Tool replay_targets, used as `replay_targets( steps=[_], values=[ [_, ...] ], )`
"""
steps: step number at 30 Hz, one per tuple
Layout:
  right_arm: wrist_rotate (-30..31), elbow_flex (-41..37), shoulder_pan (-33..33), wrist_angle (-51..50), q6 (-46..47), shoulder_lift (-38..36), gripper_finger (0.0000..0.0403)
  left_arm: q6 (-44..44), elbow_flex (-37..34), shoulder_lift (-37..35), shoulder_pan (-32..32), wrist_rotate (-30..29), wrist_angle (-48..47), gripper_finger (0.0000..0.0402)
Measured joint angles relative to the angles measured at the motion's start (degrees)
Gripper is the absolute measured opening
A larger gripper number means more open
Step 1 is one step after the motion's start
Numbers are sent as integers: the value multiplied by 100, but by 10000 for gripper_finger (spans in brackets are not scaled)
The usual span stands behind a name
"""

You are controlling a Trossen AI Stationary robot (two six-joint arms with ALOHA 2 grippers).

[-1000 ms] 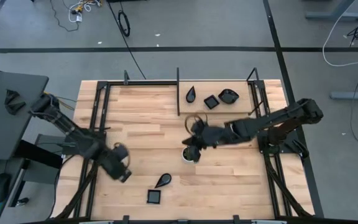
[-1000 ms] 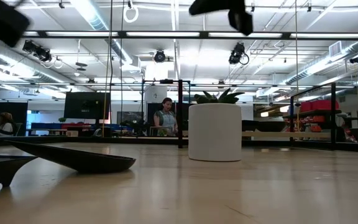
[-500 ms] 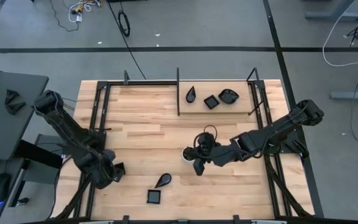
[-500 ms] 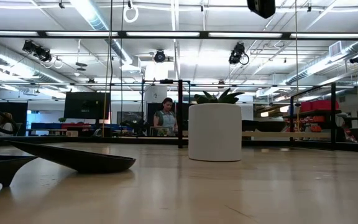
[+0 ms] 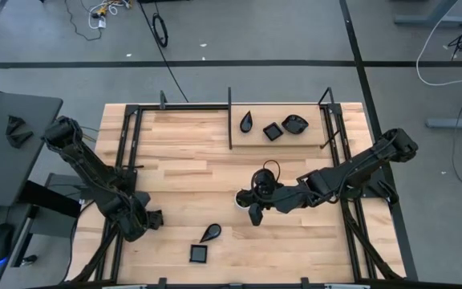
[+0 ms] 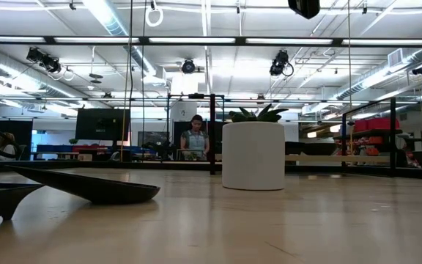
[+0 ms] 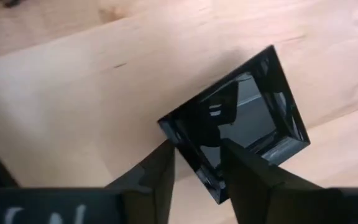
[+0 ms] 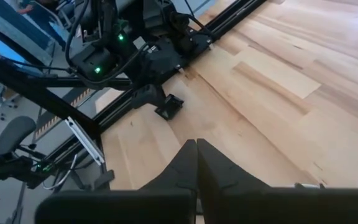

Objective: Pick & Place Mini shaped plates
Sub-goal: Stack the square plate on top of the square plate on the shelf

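Observation:
My left gripper (image 5: 144, 220) is at the table's left edge, closing on a small black square plate (image 7: 238, 127), which also shows in the right wrist view (image 8: 169, 107). My right gripper (image 5: 255, 212) is shut and empty, just on the near side of the white cup (image 5: 243, 200). A teardrop plate (image 5: 210, 233) and a square plate (image 5: 199, 254) lie flat near the near edge. A teardrop plate (image 5: 247, 122), a square plate (image 5: 273, 131) and a leaf plate (image 5: 294, 124) lie flat at the far edge. My left gripper is about to pinch the square plate by one rim (image 7: 196, 160), near a corner, between its two fingers. One finger (image 7: 160, 177) is on the rim's outer side and one (image 7: 250, 177) is over the plate's hollow. The plate lies flat on the wood beneath the fingertips.
The white cup with green inside (image 6: 253, 155) stands upright mid-table. A black frame rail (image 5: 127, 160) runs along the left edge, another (image 5: 339, 152) along the right, and a post (image 5: 229, 116) stands at the far edge. Bare wood lies between the cup and the left rail.
My left gripper has gone down to the square plate at the table's left edge and is closing on it. My right gripper has moved a little toward the near edge, still at the cup, and stays shut.

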Motion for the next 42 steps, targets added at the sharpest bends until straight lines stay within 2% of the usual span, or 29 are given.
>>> replay_targets(
  steps=[13, 19, 25, 32, 37, 42],
  values=[
    [-8, 0, -162, -4, -86, 0, 4, 139, 125, -1, 44, -899, 232, 7],
    [-500, 0, -373, 166, 126, 0, 4, 662, 525, 0, 445, -1244, 225, 9],
    [-848, 32, -643, 111, 267, 1, 4, 1869, 1116, 0, 1203, -1394, 228, 6],
    [-1398, 462, -1055, -356, -353, 2, 9, 3508, 1785, 0, 2191, -1380, 412, 4],
    [-2174, 529, -1444, -426, -529, 2, 51, 4550, 2056, 0, 2870, -1129, 1033, 4],
    [-2416, 524, -1540, -451, -1224, 78, 117, 5161, 2164, 0, 3422, -744, 1535, 4]
  ],
)
